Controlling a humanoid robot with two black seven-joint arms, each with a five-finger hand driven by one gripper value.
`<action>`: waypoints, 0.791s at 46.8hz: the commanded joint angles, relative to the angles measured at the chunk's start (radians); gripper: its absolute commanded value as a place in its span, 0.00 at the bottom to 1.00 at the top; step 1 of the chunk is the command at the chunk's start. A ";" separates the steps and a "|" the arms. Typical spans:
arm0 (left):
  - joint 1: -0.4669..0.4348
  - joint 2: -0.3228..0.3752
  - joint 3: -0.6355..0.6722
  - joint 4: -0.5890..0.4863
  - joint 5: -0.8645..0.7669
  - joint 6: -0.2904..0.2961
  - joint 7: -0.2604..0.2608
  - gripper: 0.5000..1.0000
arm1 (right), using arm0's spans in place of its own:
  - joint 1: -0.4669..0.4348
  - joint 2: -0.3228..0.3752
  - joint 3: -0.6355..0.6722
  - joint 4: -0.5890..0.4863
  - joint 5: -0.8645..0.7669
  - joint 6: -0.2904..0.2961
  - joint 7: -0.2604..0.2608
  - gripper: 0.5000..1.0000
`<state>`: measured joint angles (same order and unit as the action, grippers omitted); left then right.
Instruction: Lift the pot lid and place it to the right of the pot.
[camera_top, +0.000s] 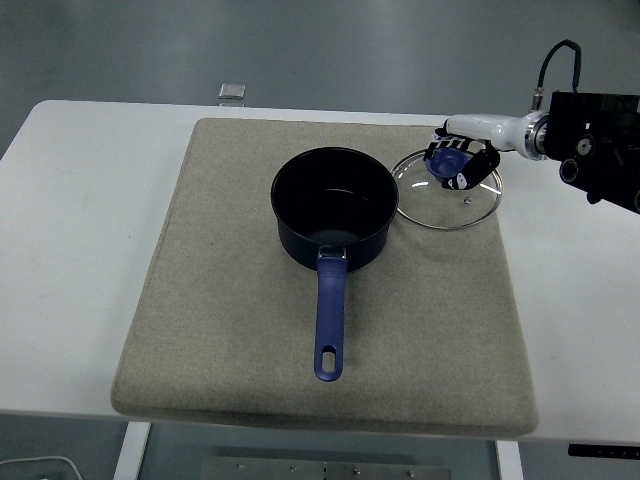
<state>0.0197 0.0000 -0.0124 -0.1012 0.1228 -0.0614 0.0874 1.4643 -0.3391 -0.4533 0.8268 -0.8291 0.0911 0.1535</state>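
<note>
Looking down over a white tabletop (90, 250), you see your right hand (459, 165) reaching in from the right edge on a black arm with a white wrist section. Its fingers are curled around the blue knob of a glass pot lid (447, 189), gripping it from above. The lid hangs round and clear directly beneath the hand, low over the far right corner of a grey felt mat (220, 330); you cannot tell whether its rim touches the mat. Just to the left of the hand sits a dark blue pot (335, 208), uncovered, with the lid's edge almost touching the pot's rim. The pot's blue handle (329, 320) points toward the near edge of the tabletop, away from the hand. Far to the left of the hand, past the mat's far edge, lies a small grey square object (232, 91).
</note>
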 joint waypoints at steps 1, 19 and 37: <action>0.000 0.000 0.000 0.000 0.000 0.000 0.000 1.00 | -0.010 -0.001 -0.001 0.000 -0.001 0.003 0.000 0.79; 0.000 0.000 0.000 0.000 0.000 0.000 0.000 1.00 | -0.013 -0.047 0.188 0.005 0.154 0.139 0.028 0.79; 0.000 0.000 0.000 0.000 0.000 0.000 0.000 1.00 | -0.088 -0.049 0.349 -0.008 0.550 0.147 0.020 0.79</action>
<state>0.0197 0.0000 -0.0123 -0.1012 0.1225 -0.0613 0.0874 1.3939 -0.3900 -0.1296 0.8242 -0.3501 0.2385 0.1754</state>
